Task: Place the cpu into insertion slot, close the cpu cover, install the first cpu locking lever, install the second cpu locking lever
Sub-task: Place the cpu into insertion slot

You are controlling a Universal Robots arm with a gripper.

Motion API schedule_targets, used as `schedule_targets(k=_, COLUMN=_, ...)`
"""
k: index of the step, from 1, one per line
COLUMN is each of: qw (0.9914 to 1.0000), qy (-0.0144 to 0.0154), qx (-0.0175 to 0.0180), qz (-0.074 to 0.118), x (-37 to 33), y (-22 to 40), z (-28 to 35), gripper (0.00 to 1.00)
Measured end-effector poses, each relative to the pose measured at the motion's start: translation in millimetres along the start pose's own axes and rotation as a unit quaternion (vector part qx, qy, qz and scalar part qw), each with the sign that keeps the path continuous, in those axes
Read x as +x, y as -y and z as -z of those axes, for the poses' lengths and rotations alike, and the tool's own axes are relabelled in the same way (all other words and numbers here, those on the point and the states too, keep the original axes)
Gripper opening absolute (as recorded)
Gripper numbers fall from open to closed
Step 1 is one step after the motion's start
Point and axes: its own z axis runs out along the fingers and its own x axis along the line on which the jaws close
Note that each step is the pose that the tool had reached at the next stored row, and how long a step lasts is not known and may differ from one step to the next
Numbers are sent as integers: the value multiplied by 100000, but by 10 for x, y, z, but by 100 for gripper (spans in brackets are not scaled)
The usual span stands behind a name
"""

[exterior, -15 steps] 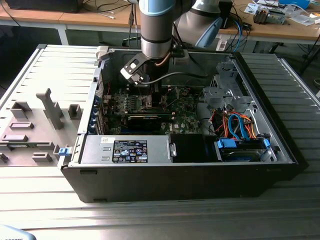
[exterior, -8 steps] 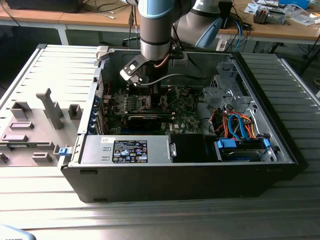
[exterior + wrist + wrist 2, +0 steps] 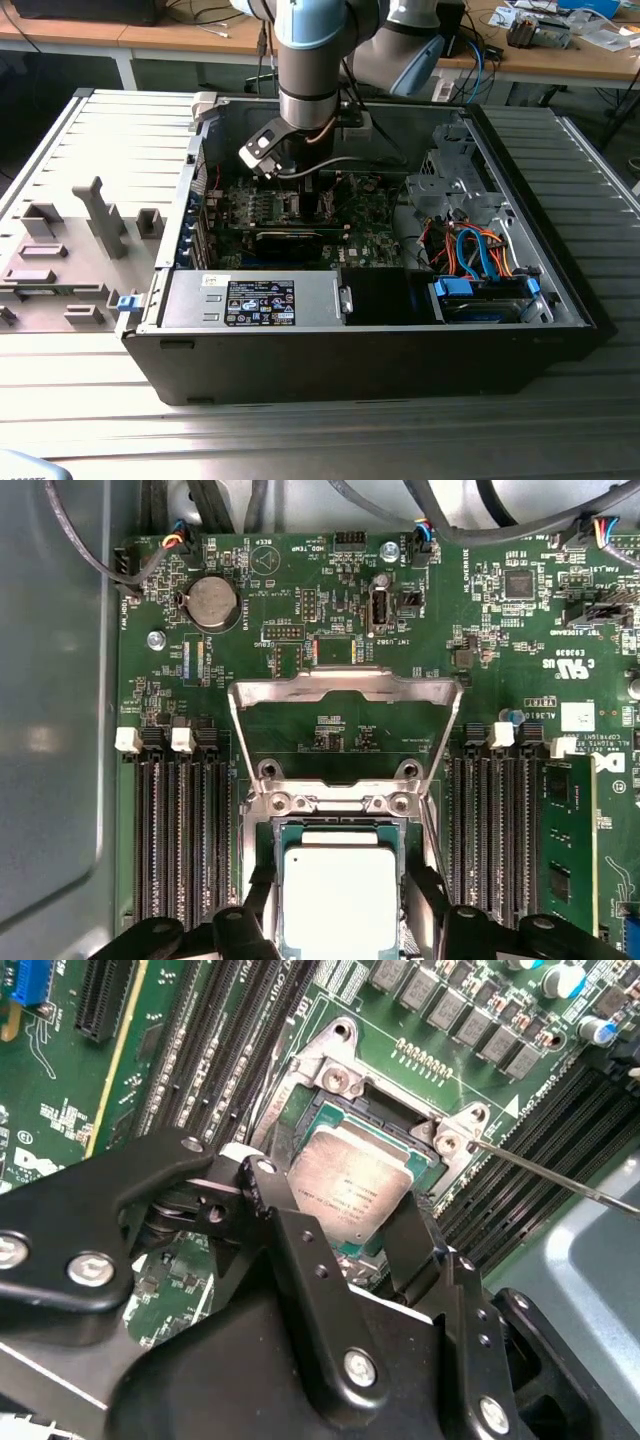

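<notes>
The cpu (image 3: 338, 900), a pale silver square chip, lies level in the insertion slot (image 3: 340, 825) on the green motherboard; in the second wrist view the cpu (image 3: 350, 1185) sits inside the socket's silver frame. My gripper (image 3: 338, 885) is down over it, a black finger (image 3: 258, 905) beside each side edge, but it is part open, not shut on the chip. The cpu cover (image 3: 345, 685) stands swung open beyond the socket, with board showing through its window. One thin locking lever (image 3: 560, 1175) sticks out free beside the socket. In the exterior view the gripper (image 3: 300, 185) reaches deep into the open computer case (image 3: 300, 360).
Black memory slots (image 3: 180, 850) flank the socket on both sides, and one holds a green memory module (image 3: 565, 850). A coin battery (image 3: 212, 600) and cable plugs lie beyond the cover. The case's drive bay with orange and blue cables (image 3: 475, 255) is at the exterior view's right.
</notes>
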Motion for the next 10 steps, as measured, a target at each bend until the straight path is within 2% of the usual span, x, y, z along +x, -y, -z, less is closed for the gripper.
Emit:
schedule_targets(k=6, qw=100000, qy=0, qx=0, qz=4, x=3, y=-4, z=105, gripper=62)
schedule_targets(k=9, qw=100000, qy=17, qx=-4, qz=39, x=21, y=-5, z=119, gripper=62)
schedule_targets(k=10, qw=100000, qy=174, qx=-8, qz=112, x=22, y=-5, z=119, gripper=60)
